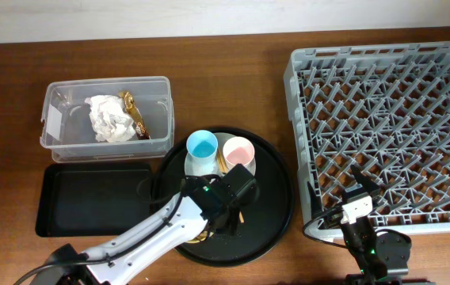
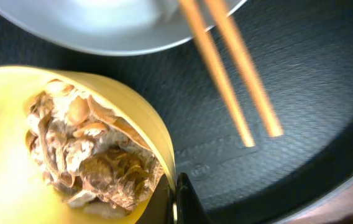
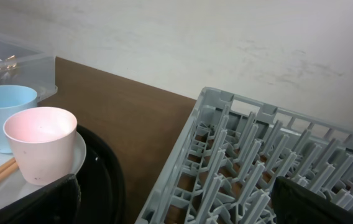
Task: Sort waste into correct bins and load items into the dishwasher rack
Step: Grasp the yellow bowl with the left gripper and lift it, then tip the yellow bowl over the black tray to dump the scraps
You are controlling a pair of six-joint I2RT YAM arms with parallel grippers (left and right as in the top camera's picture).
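Observation:
My left gripper [image 2: 176,202] is shut on the rim of the yellow bowl [image 2: 2,155], which holds tan-brown food scraps [image 2: 89,155]. In the overhead view my left gripper [image 1: 226,212] hides the bowl. The wooden chopsticks [image 2: 226,68] lie across the white plate [image 2: 114,25]. The blue cup [image 1: 202,145] and pink cup [image 1: 238,149] stand on the plate [image 1: 196,166]. The clear tub [image 1: 106,81] holds the white tissue [image 1: 112,119] and the gold wrapper [image 1: 134,115]. My right gripper [image 3: 176,205] is open and empty at the front left corner of the grey rack [image 1: 296,119].
The cups, plate and bowl sit on a large round black tray [image 1: 268,198]. The shallow black rectangular tray [image 1: 90,198] lies in front of the clear tub, left of the round tray. A strip of bare wood separates the round tray from the rack [image 3: 183,149].

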